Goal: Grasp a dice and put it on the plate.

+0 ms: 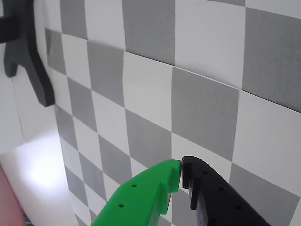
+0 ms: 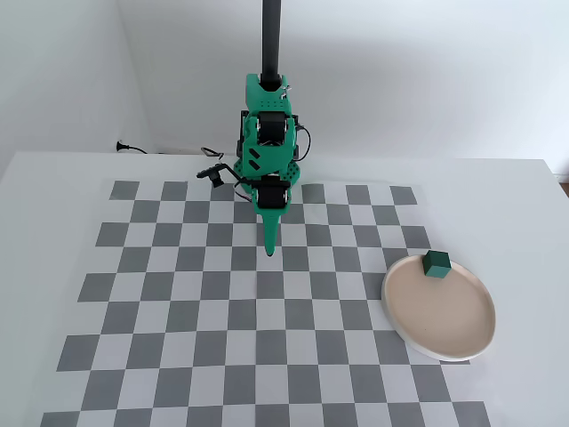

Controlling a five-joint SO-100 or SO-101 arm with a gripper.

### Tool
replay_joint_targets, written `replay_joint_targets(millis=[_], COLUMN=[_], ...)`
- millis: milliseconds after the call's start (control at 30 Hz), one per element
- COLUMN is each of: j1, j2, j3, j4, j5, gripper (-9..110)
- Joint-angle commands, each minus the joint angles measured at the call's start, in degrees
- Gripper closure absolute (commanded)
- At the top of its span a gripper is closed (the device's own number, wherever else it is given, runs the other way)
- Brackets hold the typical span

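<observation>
Beneath me spreads the checkered mat [image 2: 222, 302], grey and white squares across the white table [image 2: 53, 178], and I hang over its far middle rows in the fixed view. My arm [image 2: 269, 133] stands tall and green behind my gripper [image 2: 269, 251], which points at a slant down at the squares. Off to the right of my gripper and nearer the camera in the fixed view lies the plate [image 2: 438, 307], beige-pink inside with a white rim. The dice [image 2: 436, 263] sits on the plate's far edge (a small dark green cube, well apart from me). In the wrist view my gripper [image 1: 181, 170] shows a green finger and a black one with their tips together, nothing between them. A black shape [image 1: 26, 52] shows at that view's upper left; I cannot tell what it is.
</observation>
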Motion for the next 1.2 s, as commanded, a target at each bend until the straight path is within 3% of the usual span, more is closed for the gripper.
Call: replay_joint_targets(millis=[0, 167, 233, 300, 367, 400, 467, 633, 1000, 1167], j1=[0.6, 4.0, 3.8, 3.5, 6.3, 7.6, 7.4, 4.7, 3.7, 3.2], j2=[0.6, 0.5, 0.5, 0.4, 0.4, 0.5, 0.5, 0.4, 0.5, 0.6], j3=[-0.9, -0.9, -1.0, -1.6, -1.0, -0.9, -0.9, -1.4, -1.0, -0.9], j4=[-0.6, 1.8, 6.0, 10.7, 8.8, 6.9, 2.5, 1.6, 1.5, 0.8], j5=[-1.1, -11.7, -23.3, -29.9, -31.5, -31.6, -28.6, -4.7, 7.2, 3.6], gripper=[106, 106, 84, 86, 106, 106, 106, 106, 106, 106])
